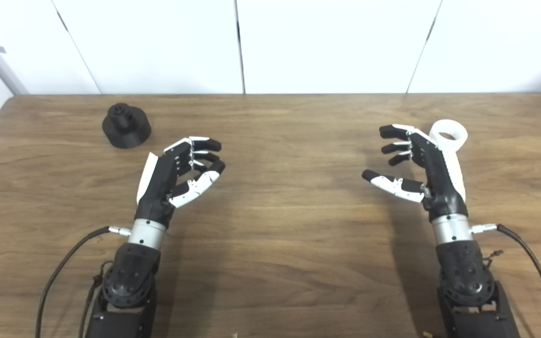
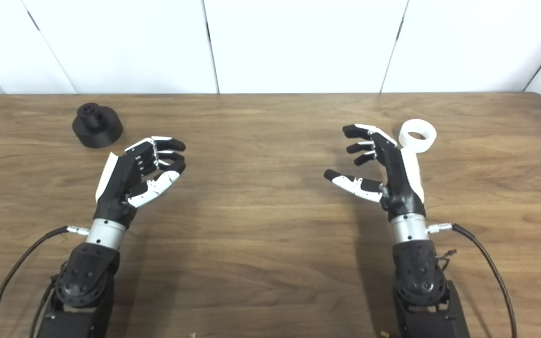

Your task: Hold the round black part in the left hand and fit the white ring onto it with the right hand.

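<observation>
Black and squat, the round black part (image 1: pixel 126 125) sits on the wooden desk (image 1: pixel 280 244) at the far left, its narrower hub pointing up, untouched. The left robot hand (image 1: pixel 179 173) hovers near it, to the right and nearer the camera, clearly apart from it, with its fingers spread and loosely curled around nothing. On the right side the white ring (image 2: pixel 417 135) lies flat on the desk, hole upward. The right robot hand (image 2: pixel 383 166) is also empty, fingers apart and thumb stretched toward the middle of the desk; the ring lies just beyond the back of this hand, on its outer side, so the palm faces away from it.

Judging from this layout, the task has hardly begun: neither piece has been picked up and nothing is fitted. What remains is the whole sequence: the left robot hand taking the black part, the right robot hand turning toward and grasping the ring, then bringing the two together.

The right eye view shows the ring partly overlapped by the right robot hand, with no desk visible between them. In the left eye view the hand overlaps the ring's near edge, so contact cannot be ruled out
</observation>
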